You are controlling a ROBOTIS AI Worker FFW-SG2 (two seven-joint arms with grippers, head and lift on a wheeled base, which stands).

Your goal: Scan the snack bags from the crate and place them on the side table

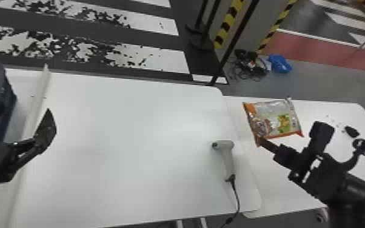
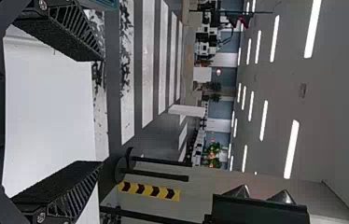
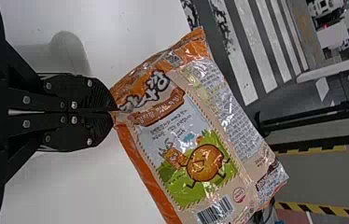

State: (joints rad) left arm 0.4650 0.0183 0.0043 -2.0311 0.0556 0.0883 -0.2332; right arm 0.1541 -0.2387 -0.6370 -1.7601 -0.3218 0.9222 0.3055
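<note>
An orange and silver snack bag point(image 1: 274, 119) is at the side table point(image 1: 300, 194) on the right; my right gripper point(image 1: 260, 141) is shut on its near left corner. In the right wrist view the right gripper point(image 3: 113, 111) pinches an edge of the snack bag point(image 3: 196, 140), whose printed face with a barcode shows. My left gripper point(image 1: 47, 127) is over the left part of the main table, beside the crate point(image 1: 4, 100); in the left wrist view the left gripper point(image 2: 100, 112) stands open, nothing between its fingers. A grey scanner point(image 1: 228, 154) lies near the main table's right edge.
The scanner's black cable point(image 1: 236, 197) runs off the front edge of the main table point(image 1: 130, 136). A raised white strip point(image 1: 36, 100) crosses that table beside the crate. Behind the tables stand black posts, with cables point(image 1: 248, 66) and a blue object point(image 1: 279, 63) on the floor.
</note>
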